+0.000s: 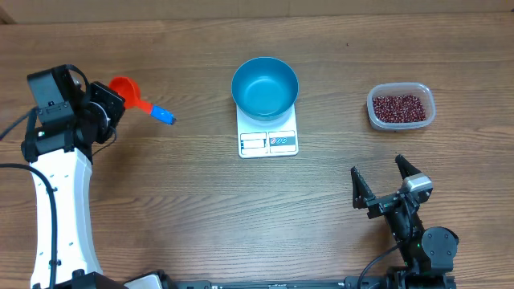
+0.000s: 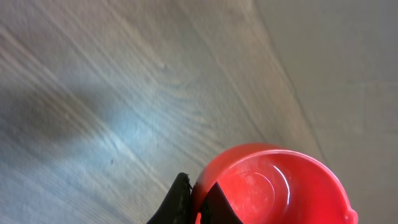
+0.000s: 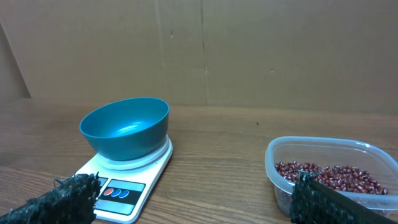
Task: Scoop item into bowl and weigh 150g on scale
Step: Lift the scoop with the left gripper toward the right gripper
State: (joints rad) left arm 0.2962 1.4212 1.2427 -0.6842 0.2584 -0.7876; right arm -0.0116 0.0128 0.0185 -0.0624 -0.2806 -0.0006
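Wooden table, overhead: left gripper is pinching the red scoop, well apart from the beans; bowl is sitting on the scale. Left wrist — fingers are holding only its rim, so it may be twisting when loaded. Right wrist: right gripper is hanging spread.

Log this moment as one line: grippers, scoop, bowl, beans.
left gripper: shut on red scoop | right gripper: open, empty | bowl: empty, on scale | beans: in clear tub
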